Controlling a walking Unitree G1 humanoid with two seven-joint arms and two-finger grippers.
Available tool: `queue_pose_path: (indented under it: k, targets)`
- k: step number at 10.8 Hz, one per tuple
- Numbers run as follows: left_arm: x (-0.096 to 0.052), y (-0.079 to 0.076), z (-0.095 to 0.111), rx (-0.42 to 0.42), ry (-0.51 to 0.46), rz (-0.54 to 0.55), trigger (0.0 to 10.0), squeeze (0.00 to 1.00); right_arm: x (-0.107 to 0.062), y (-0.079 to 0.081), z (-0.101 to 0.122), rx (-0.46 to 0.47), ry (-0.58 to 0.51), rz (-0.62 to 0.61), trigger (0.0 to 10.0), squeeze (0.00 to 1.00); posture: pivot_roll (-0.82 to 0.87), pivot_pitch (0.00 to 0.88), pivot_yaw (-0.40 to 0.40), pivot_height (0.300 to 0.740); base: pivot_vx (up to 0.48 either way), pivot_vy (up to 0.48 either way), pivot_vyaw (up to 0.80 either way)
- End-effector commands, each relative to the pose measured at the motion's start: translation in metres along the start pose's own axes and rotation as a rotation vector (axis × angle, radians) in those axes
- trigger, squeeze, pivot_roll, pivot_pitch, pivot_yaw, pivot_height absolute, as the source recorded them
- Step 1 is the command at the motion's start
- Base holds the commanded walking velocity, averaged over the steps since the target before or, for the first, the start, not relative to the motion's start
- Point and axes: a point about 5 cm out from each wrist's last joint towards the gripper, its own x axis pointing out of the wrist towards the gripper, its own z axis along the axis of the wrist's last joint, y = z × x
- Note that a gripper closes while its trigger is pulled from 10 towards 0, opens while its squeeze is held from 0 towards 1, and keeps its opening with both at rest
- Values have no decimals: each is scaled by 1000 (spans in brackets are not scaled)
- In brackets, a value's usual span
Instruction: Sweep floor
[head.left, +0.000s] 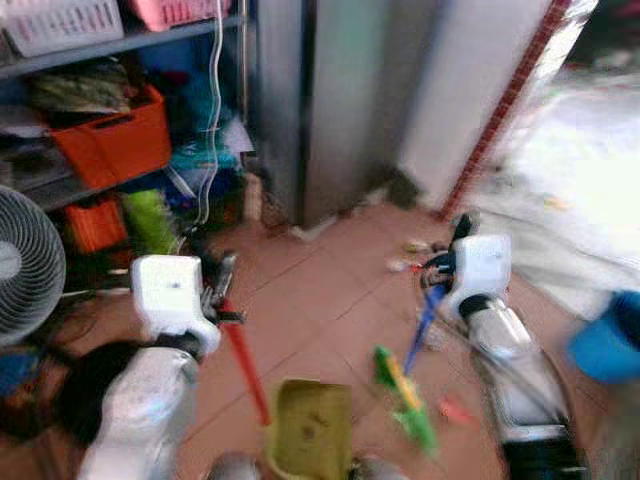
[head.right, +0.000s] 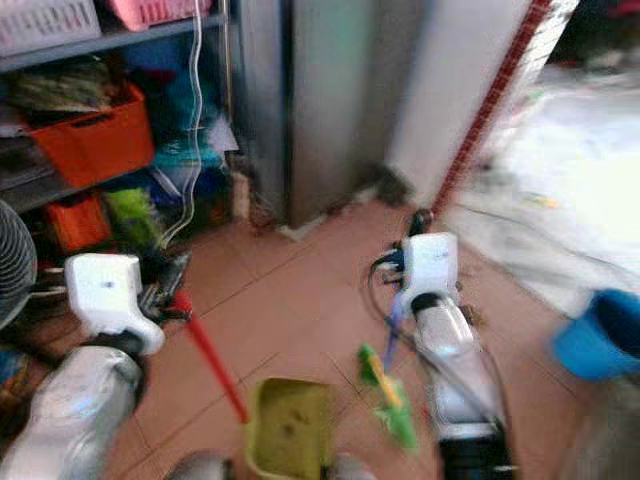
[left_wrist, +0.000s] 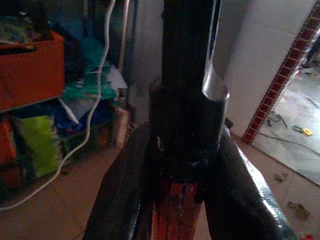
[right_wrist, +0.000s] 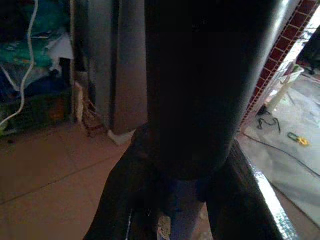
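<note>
A yellow-green dustpan (head.left: 310, 428) rests low on the terracotta floor right in front of me. Its red handle (head.left: 245, 365) rises to my left gripper (head.left: 218, 290), which is shut on it; the left wrist view shows both fingers (left_wrist: 125, 200) clamped on the black and red handle (left_wrist: 187, 100). My right gripper (head.left: 445, 268) is shut on the blue handle (head.left: 425, 320) of a broom whose green head (head.left: 405, 400) touches the floor beside the dustpan. Small bits of litter (head.left: 405, 265) lie on the tiles ahead, and a pink scrap (head.left: 455, 408) lies by the broom head. The eye views are blurred.
Cluttered shelves with orange crates (head.left: 115, 135) stand at the left, with a white fan (head.left: 25, 265) in front of them. A grey metal cabinet (head.left: 330, 100) and a white wall corner edged in red tile (head.left: 505, 110) are ahead. A blue bucket (head.left: 610, 340) is at the right.
</note>
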Motion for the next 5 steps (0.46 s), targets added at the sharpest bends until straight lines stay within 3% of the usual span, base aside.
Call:
queue_pose_path:
  k: [1, 5]
  targets:
    - [2, -7, 12, -15, -61, -28, 10000, 0, 0, -7, -1, 6, 8, -20, 10000, 0, 77, 69, -62, 740, 0, 480, -800]
    - [4, -10, 10, -11, -50, -51, 10000, 0, 2, -7, 0, 5, 4, -31, 10000, 0, 76, 70, -56, 740, 0, 480, -800]
